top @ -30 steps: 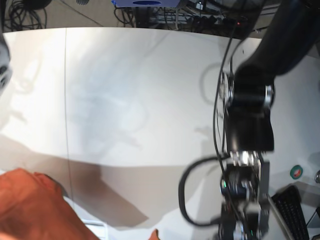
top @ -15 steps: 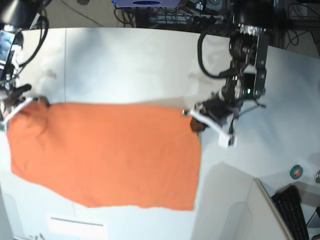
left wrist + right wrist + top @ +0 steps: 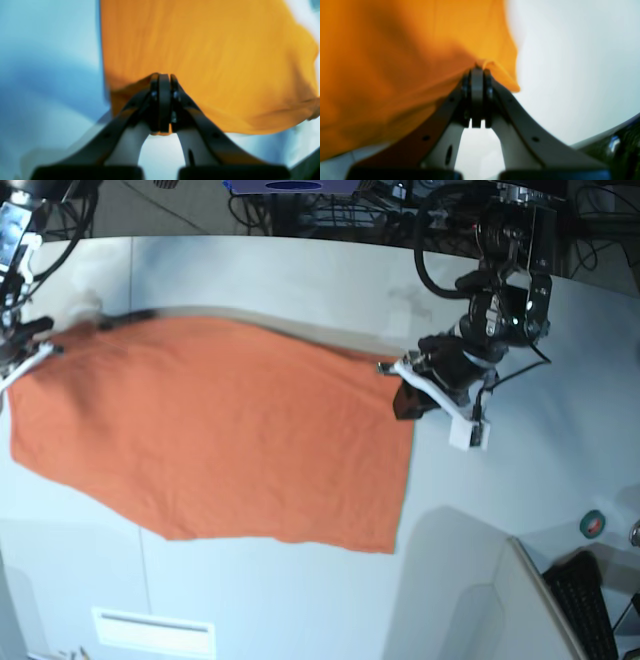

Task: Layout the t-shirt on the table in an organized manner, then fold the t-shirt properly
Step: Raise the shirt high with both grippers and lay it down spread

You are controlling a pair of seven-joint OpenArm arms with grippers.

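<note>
Across the white tabletop, apparently mid-layout: orange t-shirt spread, corners pinched tightly in closed left gripper and right gripper; next, lower evenly, release, smooth.

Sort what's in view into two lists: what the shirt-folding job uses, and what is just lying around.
Part of the job:
- orange t-shirt, pinched in both grippers' fingers
- white table under it
- left gripper
- right gripper

Just lying about:
- green roll, at the right side
- black keyboard, near the roll
- tangled cables behind the table
</note>
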